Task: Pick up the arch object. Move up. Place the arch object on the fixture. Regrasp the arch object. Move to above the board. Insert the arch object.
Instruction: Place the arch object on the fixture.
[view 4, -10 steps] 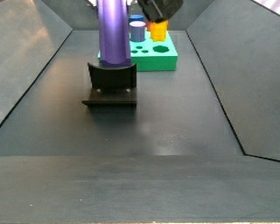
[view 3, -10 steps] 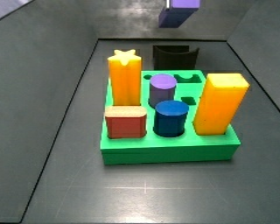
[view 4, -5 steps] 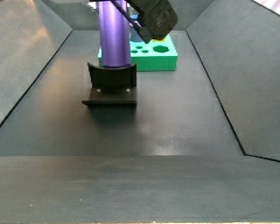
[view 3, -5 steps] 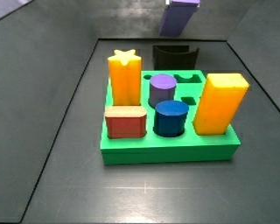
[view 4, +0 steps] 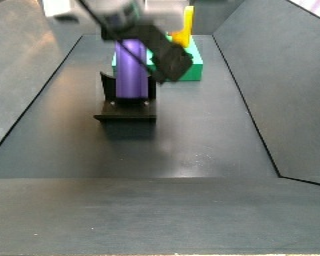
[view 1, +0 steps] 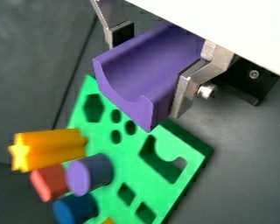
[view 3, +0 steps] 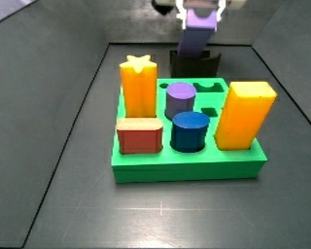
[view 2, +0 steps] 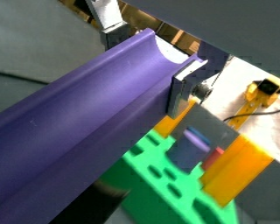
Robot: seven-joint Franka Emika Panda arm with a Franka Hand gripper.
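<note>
The gripper (view 1: pixel 157 63) is closed on the purple arch object (view 1: pixel 143 72), its silver fingers (view 1: pixel 191 82) pressed against opposite sides of the piece in both wrist views. In a side view the arch object (view 3: pixel 194 39) stands upright near the far edge of the table (view 3: pixel 67 185), over the dark fixture (view 3: pixel 192 62). The green board (view 3: pixel 185 161) lies nearer, carrying a yellow star post (view 3: pixel 139 86), an orange block (view 3: pixel 245 114) and a blue cylinder (view 3: pixel 189 131).

Even overhead light, soft focus.
Floor (view 4: pixel 190 160) shows a dull glare patch; gripper (view 4: pixel 123 15) is motion-blurred; the arch (view 2: pixel 73 114) looms soft in wrist views.
</note>
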